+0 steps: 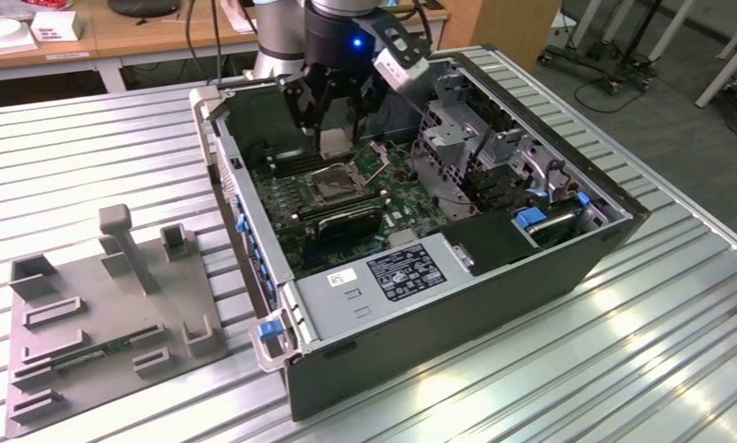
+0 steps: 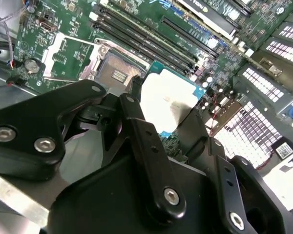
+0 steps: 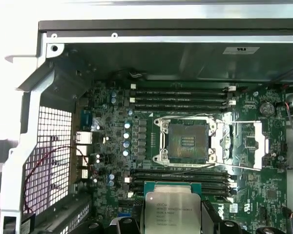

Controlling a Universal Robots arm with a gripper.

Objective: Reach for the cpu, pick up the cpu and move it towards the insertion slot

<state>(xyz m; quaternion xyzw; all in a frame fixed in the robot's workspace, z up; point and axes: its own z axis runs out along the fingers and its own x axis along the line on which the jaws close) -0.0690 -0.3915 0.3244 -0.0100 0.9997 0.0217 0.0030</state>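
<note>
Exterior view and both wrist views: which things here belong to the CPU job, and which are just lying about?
Part of the job:
- cpu, held in the gripper above the motherboard
- insertion slot, open and empty

Lying about:
- grey fixture plate on the table beside the computer case
- memory slots next to the socket

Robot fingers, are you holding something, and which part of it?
Yes: the black fingers pinch the small flat square silvery-white chip by its opposite edges, above the green motherboard.
</note>
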